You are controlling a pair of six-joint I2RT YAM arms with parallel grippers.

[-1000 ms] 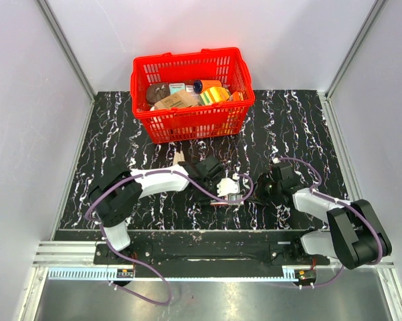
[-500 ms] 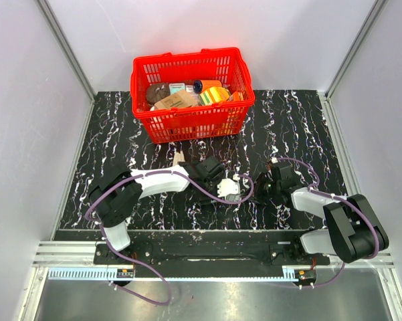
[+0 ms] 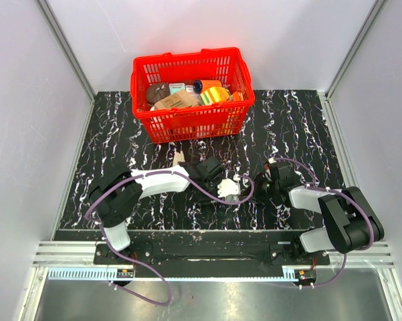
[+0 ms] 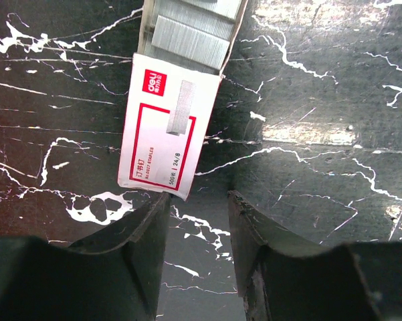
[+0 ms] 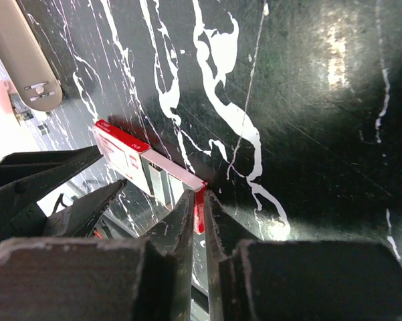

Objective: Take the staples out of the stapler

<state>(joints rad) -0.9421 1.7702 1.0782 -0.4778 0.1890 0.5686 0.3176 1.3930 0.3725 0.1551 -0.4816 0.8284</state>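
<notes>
**Staple box pinched at one end**

Left wrist: the staple box (image 4: 177,87) lay on the table (image 4: 321,100). Its white-and-red sleeve (image 4: 162,134) ran toward 12 o'clock, where rows of staples (image 4: 187,37) showed beyond the open end. The left gripper (image 4: 197,200) had its fingers spread, with only table between them. The sleeve's 6 o'clock corner sat just at one fingertip.

Right wrist: the right gripper (image 5: 199,200) had its fingers almost together, pinching the red end of the tray (image 5: 177,175). The tray ran toward 10 o'clock into the sleeve.

Top: both grippers met at 6 o'clock of the basket (image 3: 190,120), well apart from it. The box was too hidden to make out.
</notes>
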